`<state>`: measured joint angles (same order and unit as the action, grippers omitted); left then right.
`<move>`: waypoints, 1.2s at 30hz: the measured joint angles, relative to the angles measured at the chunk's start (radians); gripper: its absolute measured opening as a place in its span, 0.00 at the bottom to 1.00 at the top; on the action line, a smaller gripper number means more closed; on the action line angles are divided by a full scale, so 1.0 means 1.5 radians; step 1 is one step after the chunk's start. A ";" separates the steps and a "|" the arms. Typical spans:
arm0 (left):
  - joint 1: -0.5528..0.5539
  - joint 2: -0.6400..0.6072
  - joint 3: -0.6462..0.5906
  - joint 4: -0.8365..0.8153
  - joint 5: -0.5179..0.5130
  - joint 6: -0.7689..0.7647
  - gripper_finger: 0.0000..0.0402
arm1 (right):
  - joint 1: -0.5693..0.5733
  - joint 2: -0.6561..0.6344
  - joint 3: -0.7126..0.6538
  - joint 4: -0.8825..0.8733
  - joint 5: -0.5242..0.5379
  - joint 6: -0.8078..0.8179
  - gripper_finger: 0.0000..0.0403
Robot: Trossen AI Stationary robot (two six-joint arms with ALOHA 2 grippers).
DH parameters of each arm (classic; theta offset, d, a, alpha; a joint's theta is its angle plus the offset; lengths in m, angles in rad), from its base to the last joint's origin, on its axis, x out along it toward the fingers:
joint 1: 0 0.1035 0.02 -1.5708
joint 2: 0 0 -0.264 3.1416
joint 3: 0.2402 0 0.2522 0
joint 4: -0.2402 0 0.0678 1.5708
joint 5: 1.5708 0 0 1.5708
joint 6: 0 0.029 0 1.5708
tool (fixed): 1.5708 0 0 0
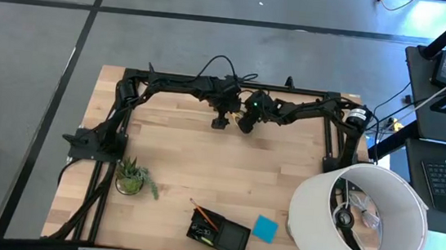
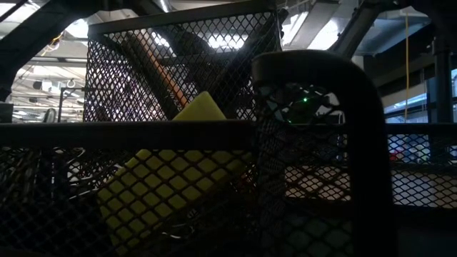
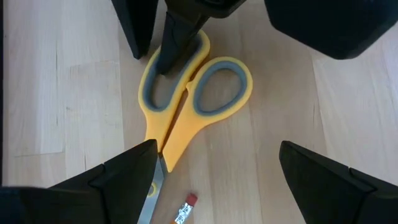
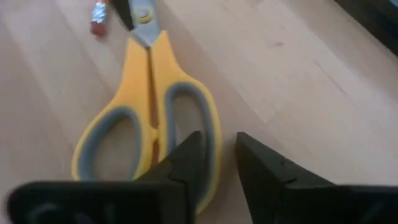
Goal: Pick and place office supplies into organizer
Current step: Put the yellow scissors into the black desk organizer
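Yellow-handled scissors [image 3: 193, 93] lie flat on the wooden table, far from the front edge and near its middle; the two arms hide them in the high view. My right gripper [image 4: 217, 140] is closing on one handle loop. My left gripper [image 3: 219, 149] hangs open just above the scissors where the handles meet the blades, one finger on either side. A pencil's eraser end [image 3: 189, 200] lies beside the blades. The black organizer [image 1: 219, 235] sits at the front edge, with a yellow block [image 2: 171, 178] showing through its mesh. My right gripper has one finger [image 3: 174, 43] inside a grey-lined handle loop and the other outside it. The loop's yellow outer rim [image 4: 213, 158] sits between the two. The fingers come slanting down from the table's right side. The scissors lie flat on the table.
A blue note pad [image 1: 265, 228] lies right of the organizer. A small potted plant [image 1: 130, 178] stands front left, and a large white lampshade [image 1: 358, 212] fills the front right corner. Bare wood lies between the grippers and the organizer.
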<state>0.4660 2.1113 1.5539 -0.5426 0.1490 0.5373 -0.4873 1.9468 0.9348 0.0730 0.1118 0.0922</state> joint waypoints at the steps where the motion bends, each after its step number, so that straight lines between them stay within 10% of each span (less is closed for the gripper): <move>1: 0.000 0.000 0.000 0.000 0.000 0.000 0.83 | 0.000 0.000 0.000 0.000 -0.002 -0.012 0.22; 7: 0.000 0.000 0.000 0.000 0.000 0.000 0.83 | 0.001 0.001 -0.001 0.002 -0.003 -0.030 0.05; 36: -0.009 0.000 0.000 0.001 -0.001 -0.072 0.83 | 0.007 -0.048 -0.007 0.010 0.012 -0.030 0.05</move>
<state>0.4531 2.1113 1.5536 -0.5415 0.1482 0.4286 -0.4775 1.8742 0.9249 0.0887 0.1295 0.0471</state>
